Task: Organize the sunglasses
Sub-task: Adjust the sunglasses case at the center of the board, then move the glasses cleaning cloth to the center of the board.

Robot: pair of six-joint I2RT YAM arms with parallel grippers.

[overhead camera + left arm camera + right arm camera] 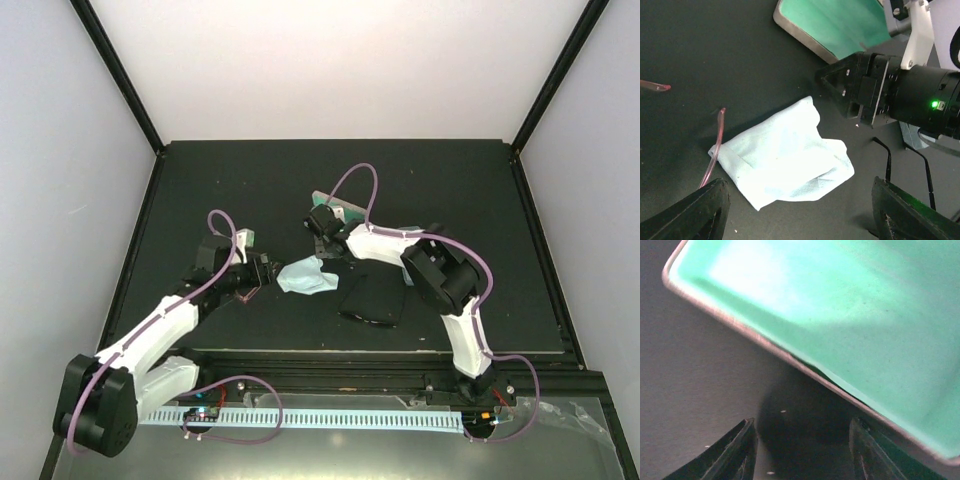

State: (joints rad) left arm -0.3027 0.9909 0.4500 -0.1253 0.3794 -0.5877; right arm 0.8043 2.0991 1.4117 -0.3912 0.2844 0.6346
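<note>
Pink-framed sunglasses: only two thin temple arms show. They lie on the desk just ahead of the left-hand tip of the left fingers. The rest of the frame falls outside the wrist view.

Black sunglasses: flat on the desk on the near side of the right fingers, beside the right forearm. Their temple ends reach just ahead of the right-hand tip of the left fingers. Neither pair is touched.

Left arm: stretched low from the near-left corner toward mid-desk. Its fingers are spread wide and hold nothing. A crumpled light blue cloth lies directly ahead of them.

Right arm: rises from its base, bends sharply at the elbow, and the forearm runs leftward. Its fingers are parted with nothing between them. The rim of an open case with green lining crosses just ahead of them.

Count: two pairs of sunglasses, one cloth, one open case. A greenish piece sits beside the left wrist, too hidden to name.

Edges: a raised dark rim runs round the desk, with white walls beyond it. Bare desk runs from the case to the far rim and out to both sides. The two sets of fingers stand near each other, with the cloth between them.
</note>
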